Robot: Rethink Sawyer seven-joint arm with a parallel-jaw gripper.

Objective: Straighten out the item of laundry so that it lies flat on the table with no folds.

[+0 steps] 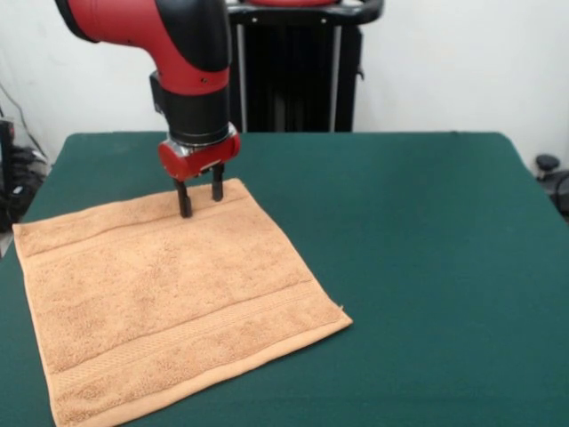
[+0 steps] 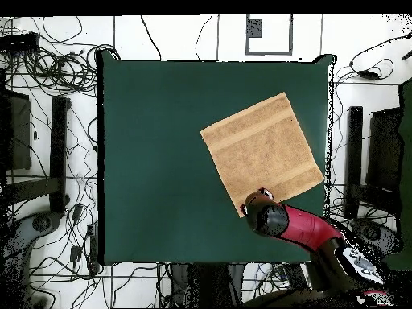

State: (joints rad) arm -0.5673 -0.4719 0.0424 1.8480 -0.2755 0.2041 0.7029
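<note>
Front view: the gripper (image 1: 200, 197), a red block w/ two short black fingers (image 1: 184, 201), points straight down at the far edge of the towel (image 1: 169, 302). The fingers stand apart w/ a gap between them and nothing in it, so the claw is open; the tips sit at or just above the cloth, near the towel's far corner, and whether they touch it can't be told. Above the claw is a black wrist cylinder, then a thick red and black arm (image 1: 160, 36) bending up and out toward 11 o'clock of the picture. The towel is light orange-tan terry, roughly square, spread flat w/ no visible folds, w/ a woven band near its far edge and another near its close edge; it lies turned at an angle, one corner pointing to 4 o'clock. It sits on the dark green table (image 1: 418, 249), filling the 8 o'clock part of the tabletop. Overhead view: the towel (image 2: 261, 149) is a tilted square at about 3 o'clock on the table (image 2: 161, 161), close to that side's edge; the arm (image 2: 306, 229) comes in from 5 o'clock, its end over the towel's lowest corner, hiding the claw.
</note>
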